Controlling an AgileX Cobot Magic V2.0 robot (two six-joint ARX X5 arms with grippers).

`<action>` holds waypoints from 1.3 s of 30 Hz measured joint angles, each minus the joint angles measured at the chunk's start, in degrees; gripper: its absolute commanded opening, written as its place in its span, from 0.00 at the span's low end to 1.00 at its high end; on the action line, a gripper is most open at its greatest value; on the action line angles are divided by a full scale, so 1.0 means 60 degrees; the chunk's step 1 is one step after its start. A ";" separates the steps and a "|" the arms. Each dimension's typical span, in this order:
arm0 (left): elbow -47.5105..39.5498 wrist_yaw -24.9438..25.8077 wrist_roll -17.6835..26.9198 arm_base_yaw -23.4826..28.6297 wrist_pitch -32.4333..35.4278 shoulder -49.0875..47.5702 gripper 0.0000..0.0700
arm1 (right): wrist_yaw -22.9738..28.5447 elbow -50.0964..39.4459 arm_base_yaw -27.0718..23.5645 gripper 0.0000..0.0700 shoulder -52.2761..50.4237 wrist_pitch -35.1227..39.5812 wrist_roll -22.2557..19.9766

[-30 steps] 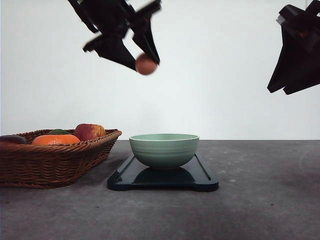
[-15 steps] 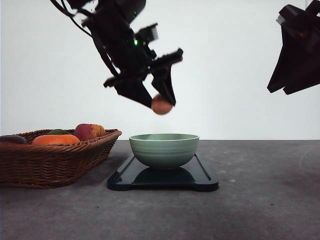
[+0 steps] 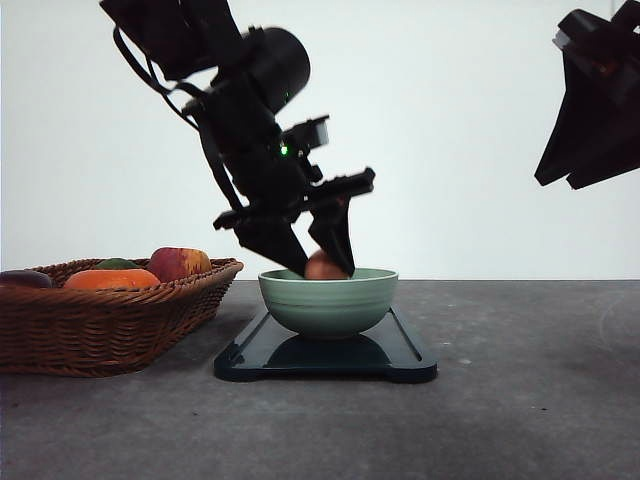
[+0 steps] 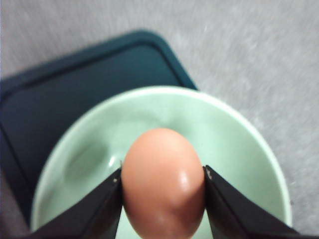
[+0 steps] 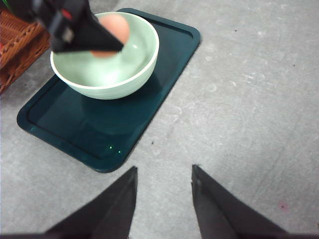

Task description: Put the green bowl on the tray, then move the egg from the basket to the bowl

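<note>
The left tool (image 3: 322, 268) is clamped on the small brownish-orange oval egg (image 4: 163, 181), held at the rim of the pale sage-green ceramic bowl (image 3: 328, 304) on the dark navy rectangular tray (image 3: 405, 358). Best to lower it close to the bowl's floor before easing the fingers apart, so the egg settles gently. The right tool (image 5: 163, 209) hangs spread and empty above the grey worktop (image 5: 259, 99).

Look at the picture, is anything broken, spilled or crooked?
Nothing stands out. The pale green ceramic bowl sits level on the flat dark rectangular tray. The left gripper holds the smooth brown egg whole at the bowl's rim. The fruit sits inside the brown wicker basket.
</note>
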 measured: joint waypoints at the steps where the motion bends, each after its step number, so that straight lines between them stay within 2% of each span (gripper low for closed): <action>1: 0.0000 -0.0002 0.0000 -0.0013 -0.0002 0.0039 0.31 | 0.0000 0.0000 0.0000 0.30 0.0000 0.0000 0.0000; 22: 0.0003 -0.0380 0.0007 -0.0203 -0.0169 0.0370 0.33 | -0.0002 0.0000 0.0000 0.30 0.0000 -0.0080 0.0000; 23: 0.0011 -0.0382 0.0007 -0.0203 -0.0190 0.0370 0.34 | -0.0002 0.0000 0.0000 0.30 0.0000 -0.0080 0.0000; 26: 0.0153 -0.0382 0.0007 -0.0203 -0.0296 0.0370 0.48 | -0.0002 0.0000 0.0000 0.30 0.0000 -0.0094 0.0000; 28: 0.0303 -0.0386 0.0007 -0.0203 -0.0305 0.0370 0.51 | -0.0002 0.0000 0.0000 0.30 0.0000 -0.0098 0.0001; 32: 0.0597 -0.0401 0.0007 -0.0207 -0.0428 0.0370 0.51 | 0.0001 0.0000 0.0000 0.30 0.0000 -0.0106 0.0000; 39: 0.1207 -0.0401 0.0007 -0.0207 -0.1550 0.0370 0.51 | -0.0001 0.0000 0.0000 0.30 0.0000 -0.0109 0.0000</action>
